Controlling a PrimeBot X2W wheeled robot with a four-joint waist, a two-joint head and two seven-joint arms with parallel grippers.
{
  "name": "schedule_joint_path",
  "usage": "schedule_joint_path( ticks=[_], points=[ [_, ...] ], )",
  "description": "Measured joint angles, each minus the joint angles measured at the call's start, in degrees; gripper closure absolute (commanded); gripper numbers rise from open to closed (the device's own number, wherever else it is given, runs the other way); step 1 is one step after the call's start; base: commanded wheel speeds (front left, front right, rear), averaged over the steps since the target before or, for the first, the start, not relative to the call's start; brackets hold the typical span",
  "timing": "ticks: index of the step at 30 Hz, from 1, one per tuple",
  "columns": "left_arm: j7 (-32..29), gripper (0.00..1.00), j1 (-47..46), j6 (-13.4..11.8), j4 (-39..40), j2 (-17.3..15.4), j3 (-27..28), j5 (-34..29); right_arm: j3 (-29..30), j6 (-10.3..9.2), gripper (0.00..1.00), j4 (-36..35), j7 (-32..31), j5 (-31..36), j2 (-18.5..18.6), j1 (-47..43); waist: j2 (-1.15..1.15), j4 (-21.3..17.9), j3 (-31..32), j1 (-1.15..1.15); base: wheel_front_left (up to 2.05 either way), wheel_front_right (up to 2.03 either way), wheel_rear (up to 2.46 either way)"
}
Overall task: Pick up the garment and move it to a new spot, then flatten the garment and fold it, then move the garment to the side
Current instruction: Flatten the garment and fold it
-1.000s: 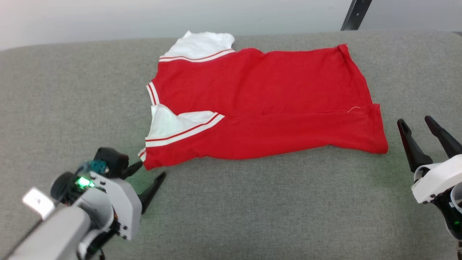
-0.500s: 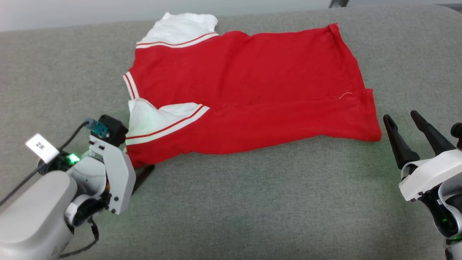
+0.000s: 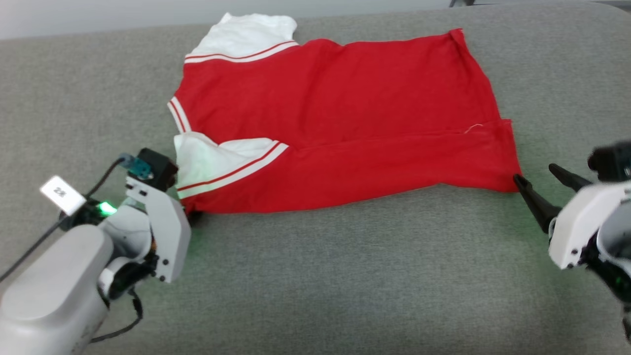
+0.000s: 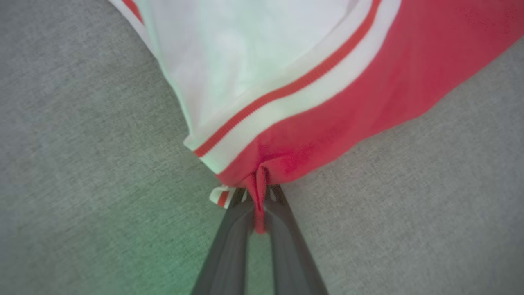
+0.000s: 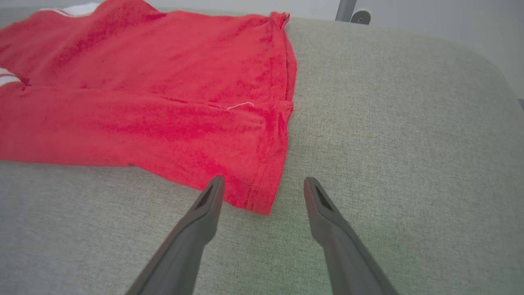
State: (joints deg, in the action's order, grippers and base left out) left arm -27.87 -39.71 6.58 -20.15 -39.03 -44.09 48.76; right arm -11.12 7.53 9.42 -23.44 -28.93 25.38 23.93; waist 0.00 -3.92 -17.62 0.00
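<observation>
The garment (image 3: 345, 113) lies spread on the grey cushion, red with white sleeves at its left end and red-and-white stripe trim. My left gripper (image 3: 191, 216) is at its near left corner, mostly hidden behind my wrist. In the left wrist view my left gripper (image 4: 258, 198) is shut on a pinched fold of the garment (image 4: 335, 119) just below the striped sleeve trim. My right gripper (image 3: 536, 173) stands open at the near right hem corner. In the right wrist view my right gripper (image 5: 264, 182) straddles that corner of the garment (image 5: 143, 102), hovering just before it.
The grey fabric surface (image 3: 345, 286) stretches wide around the garment, with free room in front and to the right (image 5: 409, 143). A dark metal leg (image 5: 346, 8) stands beyond the far edge at the upper right.
My left gripper has reached the near left corner and shut on it. My right gripper has moved in to the near right hem corner, still open. The head camera tilted down earlier.
</observation>
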Motion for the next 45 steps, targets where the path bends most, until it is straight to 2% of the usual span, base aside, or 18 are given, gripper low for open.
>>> schedule_joint_path(
  ticks=[4, 5, 6, 15, 17, 18, 26, 33, 39, 45],
  points=[
    [0.5, 1.0, -0.6, 0.2, 0.2, 1.1, -0.8, -0.1, -2.9, 0.0, 0.0, 2.8, -10.2, -1.7, 2.0, 4.6, 0.0, 1.0, -0.3, 0.0, 0.0, 0.0, 0.0],
    [0.5, 1.0, -0.6, 0.2, 0.2, 1.1, -0.8, -0.1, -2.9, 0.0, 0.0, 2.8, -10.2, -1.7, 2.0, 4.6, 0.0, 1.0, -0.3, 0.0, 0.0, 0.0, 0.0],
    [0.7, 1.0, -1.1, 0.2, 0.4, 1.7, -1.3, -0.1, -4.5, 0.0, 0.0, 4.5, -14.3, -2.4, 2.7, 6.7, 0.0, 1.6, -0.5, 0.0, 0.0, 0.0, 0.0],
    [1.5, 1.0, -3.5, 0.6, 0.5, 3.5, -2.9, -0.1, -6.9, 0.0, 0.0, 13.4, -20.5, -2.8, 2.7, 13.7, 0.0, 3.9, -2.1, 0.0, 0.0, 0.0, 0.0],
    [2.0, 1.0, -3.7, 0.6, 0.3, 3.9, -3.0, 0.0, -7.5, 0.0, 0.64, 14.9, -20.7, -2.9, 2.5, 14.7, 0.0, 4.4, -2.4, 0.0, 0.0, 0.0, 0.0],
    [2.2, 1.0, -3.8, 0.6, 0.2, 3.9, -3.2, 0.0, -7.9, 0.0, 1.0, 15.4, -20.8, -3.0, 2.5, 15.1, 0.0, 4.6, -2.5, 0.0, 0.0, 0.0, 0.0],
    [3.5, 1.0, -3.9, 0.7, -0.4, 3.9, -4.1, 0.8, -9.7, 0.0, 1.0, 17.3, -18.5, -6.0, 2.6, 15.5, 0.0, 5.0, -1.5, 0.0, 0.0, 0.0, 0.0],
    [3.5, 1.0, 0.7, 0.4, 3.0, 1.6, -4.3, 2.9, -11.6, 0.0, 1.0, 13.3, -17.7, -7.3, 6.3, 10.0, 0.0, 4.7, 1.1, 0.0, 0.0, 0.0, 0.0],
    [3.0, 1.0, 8.3, -4.5, 12.3, -3.1, -3.9, 4.9, -10.5, 0.0, 1.0, 5.9, -18.9, -9.1, 9.6, 2.4, 0.0, 4.0, 2.6, 0.0, 0.0, 0.0, 0.0],
    [4.3, 1.0, 15.2, -10.4, 21.2, -6.4, -2.6, 6.4, -7.2, 0.0, 1.0, 0.1, -19.9, -9.3, 10.2, -3.8, 0.0, 3.5, 2.9, 0.0, 0.0, 0.0, 0.0]
  ],
)
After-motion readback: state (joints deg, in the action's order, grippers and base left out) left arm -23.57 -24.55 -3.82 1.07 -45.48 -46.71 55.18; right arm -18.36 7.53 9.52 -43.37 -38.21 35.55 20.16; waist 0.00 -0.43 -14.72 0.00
